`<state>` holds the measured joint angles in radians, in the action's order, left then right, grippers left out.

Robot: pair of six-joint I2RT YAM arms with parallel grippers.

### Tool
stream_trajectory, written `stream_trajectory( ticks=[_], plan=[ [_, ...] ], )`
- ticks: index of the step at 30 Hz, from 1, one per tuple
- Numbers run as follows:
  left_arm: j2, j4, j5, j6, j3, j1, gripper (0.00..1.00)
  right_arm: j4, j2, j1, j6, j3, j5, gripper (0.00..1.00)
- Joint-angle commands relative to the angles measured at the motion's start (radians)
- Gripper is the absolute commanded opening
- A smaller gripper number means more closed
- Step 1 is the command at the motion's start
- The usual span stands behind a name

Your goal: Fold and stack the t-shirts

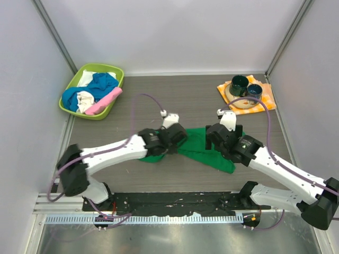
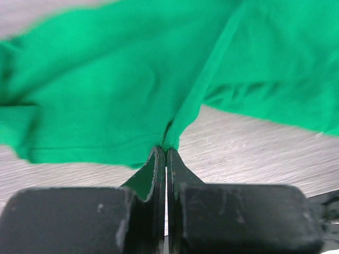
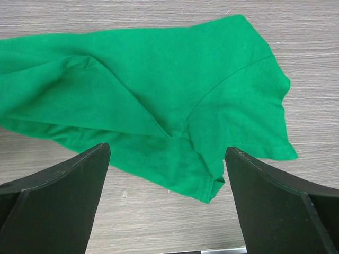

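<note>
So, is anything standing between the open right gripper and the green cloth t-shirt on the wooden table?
Nothing visible. The right gripper hangs open directly over the solid green cloth t-shirt, with only that shirt and the wood-grain table showing between its fingers. The left gripper is shut on a fold of the shirt.

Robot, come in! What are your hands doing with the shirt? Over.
Left gripper shut on green shirt. Right gripper open above it. Nothing in the way.

Green tee (image 1: 198, 144) crumpled at centre; blue tee (image 1: 100, 84), white tee (image 1: 85, 99), pink tee (image 1: 104, 100) heaped in basket (image 1: 100, 66).
</note>
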<state>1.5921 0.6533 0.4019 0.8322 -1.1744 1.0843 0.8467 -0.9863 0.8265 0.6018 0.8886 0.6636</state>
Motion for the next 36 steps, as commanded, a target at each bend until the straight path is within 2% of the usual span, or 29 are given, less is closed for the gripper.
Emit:
stream_trajectory(
  ticks=[1,7,8,11,15,19,26,34,35,36],
  plan=[
    [-0.278,0.167,0.127,-0.013,-0.088,-0.099,0.0,-0.054,-0.061,-0.036,0.023,0.036,-0.009,0.97],
    [-0.492,0.298,0.13,-0.128,-0.137,-0.4,0.0,-0.08,-0.107,-0.072,-0.014,0.094,-0.024,0.97],
    [-0.501,0.31,0.13,-0.148,-0.139,-0.469,0.0,-0.083,-0.121,-0.073,-0.019,0.102,-0.028,0.97],
    [-0.53,0.353,0.126,-0.196,-0.125,-0.57,0.0,-0.084,-0.143,-0.075,-0.03,0.125,-0.03,0.97],
    [-0.573,0.338,0.106,-0.206,-0.05,-0.63,0.0,-0.09,-0.172,-0.075,-0.037,0.131,-0.028,0.98],
    [-0.572,0.318,0.077,-0.209,0.019,-0.667,0.0,-0.118,-0.218,-0.075,-0.053,0.083,-0.129,0.97],
    [-0.551,0.287,0.084,-0.215,0.025,-0.701,0.0,-0.169,-0.232,-0.075,-0.008,-0.059,-0.193,0.9],
    [-0.535,0.272,0.048,-0.251,-0.001,-0.756,0.0,-0.167,-0.229,-0.075,0.05,-0.111,-0.177,0.62],
    [-0.531,0.264,0.046,-0.252,0.001,-0.761,0.0,-0.169,-0.236,-0.075,0.058,-0.114,-0.177,0.56],
    [-0.528,0.264,0.041,-0.255,0.004,-0.764,0.0,-0.173,-0.239,-0.075,0.061,-0.117,-0.174,0.54]
  ],
)
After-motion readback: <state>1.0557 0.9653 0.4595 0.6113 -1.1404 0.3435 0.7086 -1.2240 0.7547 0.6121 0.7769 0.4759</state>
